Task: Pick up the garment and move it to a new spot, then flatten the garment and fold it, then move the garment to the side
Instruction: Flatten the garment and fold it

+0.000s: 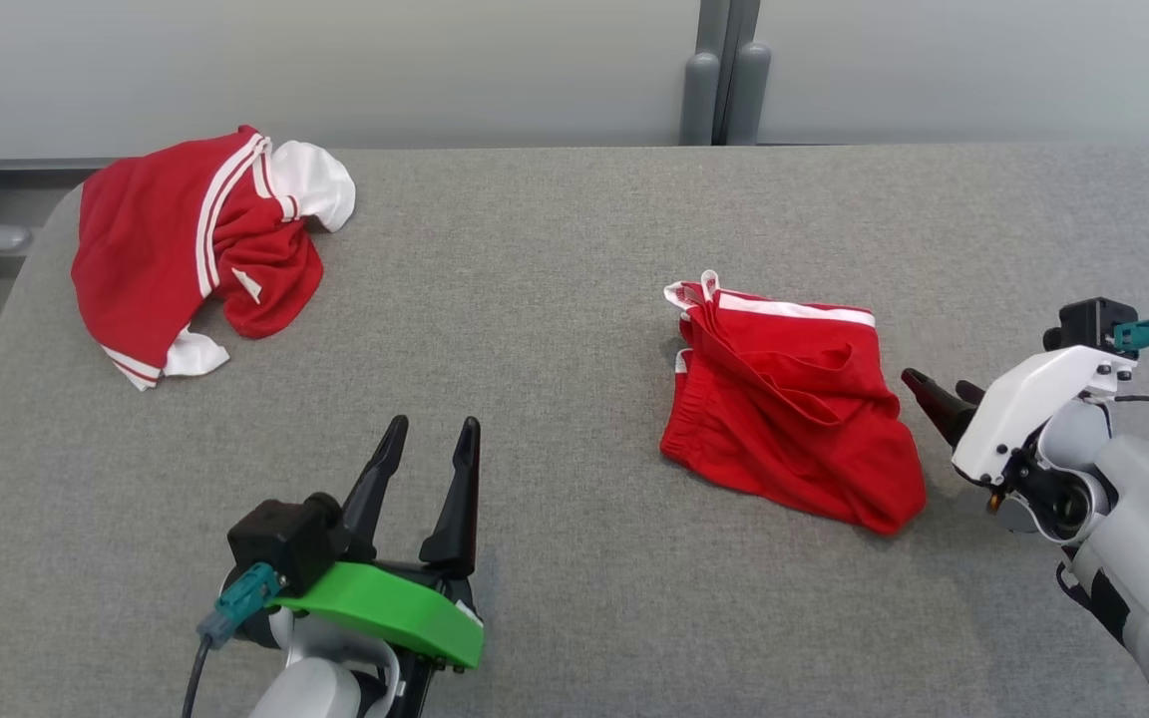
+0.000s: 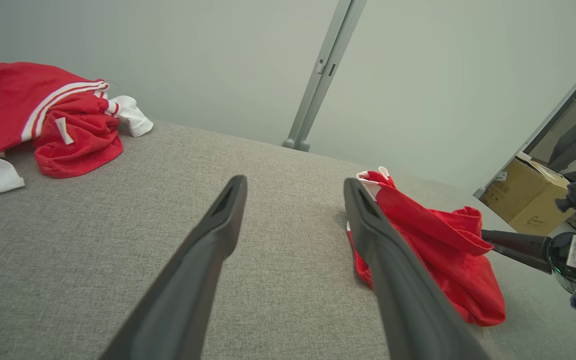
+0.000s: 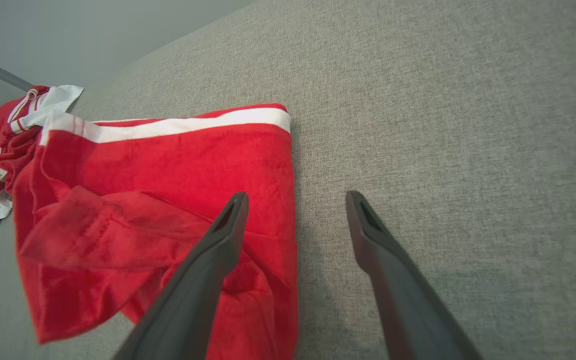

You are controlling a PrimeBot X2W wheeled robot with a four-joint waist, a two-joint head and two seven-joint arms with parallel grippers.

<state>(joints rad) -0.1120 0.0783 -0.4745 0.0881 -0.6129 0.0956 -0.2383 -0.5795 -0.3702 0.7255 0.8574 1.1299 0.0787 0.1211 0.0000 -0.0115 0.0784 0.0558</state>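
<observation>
Shorts, red with a white stripe, lie crumpled right of centre on the grey tabletop. Right fingers are spread and empty, just beside their edge. Left fingers are spread, empty, well apart. Two garments in all: a second red-and-white garment lies far left.

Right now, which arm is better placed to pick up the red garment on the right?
Right. The right end effector, open, sits beside that red garment, fingers pointing at it; the left end effector is farther away.
</observation>
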